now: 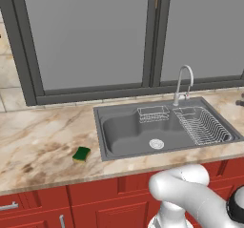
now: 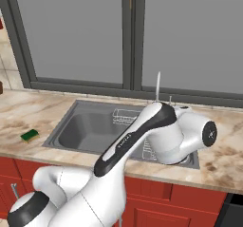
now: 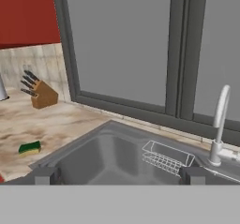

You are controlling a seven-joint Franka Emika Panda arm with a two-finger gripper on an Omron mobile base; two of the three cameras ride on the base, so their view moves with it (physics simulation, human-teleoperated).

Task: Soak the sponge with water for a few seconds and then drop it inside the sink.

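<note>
Sponge (image 1: 81, 154): lying flat on the marble tabletop (image 1: 38, 141), just left of the sink (image 1: 128, 131), apart from its rim.
Claw (image 3: 117, 175): tips spread wide apart, nothing held, seen in the hand view.
Knife block (image 3: 43, 94): shown by the hand view.
Dish rack (image 1: 205, 127): seen clearly in the left base view.
Faucet (image 1: 183, 81): no stream visible.

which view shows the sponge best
The left base view: the sponge lies unblocked on the counter, left of the sink. Right base view and hand view show it too, near their left edges.
</note>
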